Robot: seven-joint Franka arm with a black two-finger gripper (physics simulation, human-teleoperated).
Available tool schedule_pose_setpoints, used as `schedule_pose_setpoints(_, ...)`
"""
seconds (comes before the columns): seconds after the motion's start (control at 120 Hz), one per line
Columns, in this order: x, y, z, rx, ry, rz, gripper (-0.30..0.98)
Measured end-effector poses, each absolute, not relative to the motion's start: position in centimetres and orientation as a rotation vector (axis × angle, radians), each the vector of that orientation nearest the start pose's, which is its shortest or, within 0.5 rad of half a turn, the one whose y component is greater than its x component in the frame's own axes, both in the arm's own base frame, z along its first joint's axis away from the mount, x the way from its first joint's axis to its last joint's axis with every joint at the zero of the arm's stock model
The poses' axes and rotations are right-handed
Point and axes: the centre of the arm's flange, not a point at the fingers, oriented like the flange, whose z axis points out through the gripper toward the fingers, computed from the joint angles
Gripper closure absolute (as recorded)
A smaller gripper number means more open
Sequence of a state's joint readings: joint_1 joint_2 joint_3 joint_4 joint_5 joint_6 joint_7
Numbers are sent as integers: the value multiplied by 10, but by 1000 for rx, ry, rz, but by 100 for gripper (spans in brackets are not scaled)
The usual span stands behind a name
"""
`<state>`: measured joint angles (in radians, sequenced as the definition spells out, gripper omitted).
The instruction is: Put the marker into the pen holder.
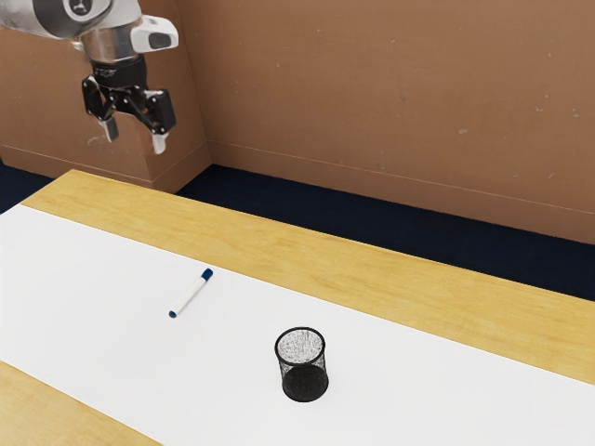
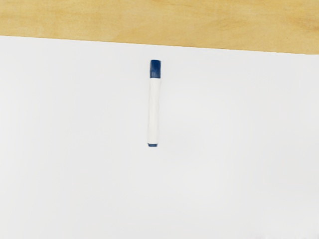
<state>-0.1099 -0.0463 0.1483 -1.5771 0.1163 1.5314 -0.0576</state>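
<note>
"Up in the exterior view's upper left, is that the gripper [image 1: 136,143]?"

"Yes, it hangs at the end of the arm [image 1: 112,42], pointing down, well above the level of the table [image 1: 372,265]. Its two fingers [image 1: 159,143] stand wide apart."

"And where's the marker [image 1: 191,294]?"

"Lying flat on the white sheet [image 1: 102,297] that runs along the table. It's well apart from the gripper. The barrel is white, with a blue cap [image 1: 207,274] at one end and a short blue tip at the other."

"Which way does it lie?"

"The cap end is toward the nearer edge of bare wood in the wrist view. In the exterior view, the marker slants, with the cap toward the upper right."

"What about the pen holder [image 1: 305,382]?"

"That's the round black mesh cup, standing upright on the same sheet, its mouth facing up. It's toward the exterior view's right from the marker, and closer to that camera. The two are apart, so the marker is outside the holder."
</note>
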Motion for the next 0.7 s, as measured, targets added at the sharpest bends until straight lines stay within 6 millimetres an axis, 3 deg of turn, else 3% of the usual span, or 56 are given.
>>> schedule_pose_setpoints(0.05,536,19,645,-3030,-108,-15,0)
schedule_pose_setpoints(0.092,536,16,645,-3030,-103,-19,0)
schedule_pose_setpoints(0.133,537,24,641,-3031,-128,-17,0)
schedule_pose_setpoints(0.192,541,47,620,-3027,-196,36,0)
schedule_pose_setpoints(0.333,561,122,506,-2992,-391,287,0)
schedule_pose_setpoints(0.383,567,139,472,-2979,-432,350,0)
schedule_pose_setpoints(0.542,594,140,369,-2962,-425,507,0)
schedule_pose_setpoints(0.608,604,139,338,-2966,-429,541,0)
schedule_pose_setpoints(0.7,622,140,312,-2978,-424,537,0)
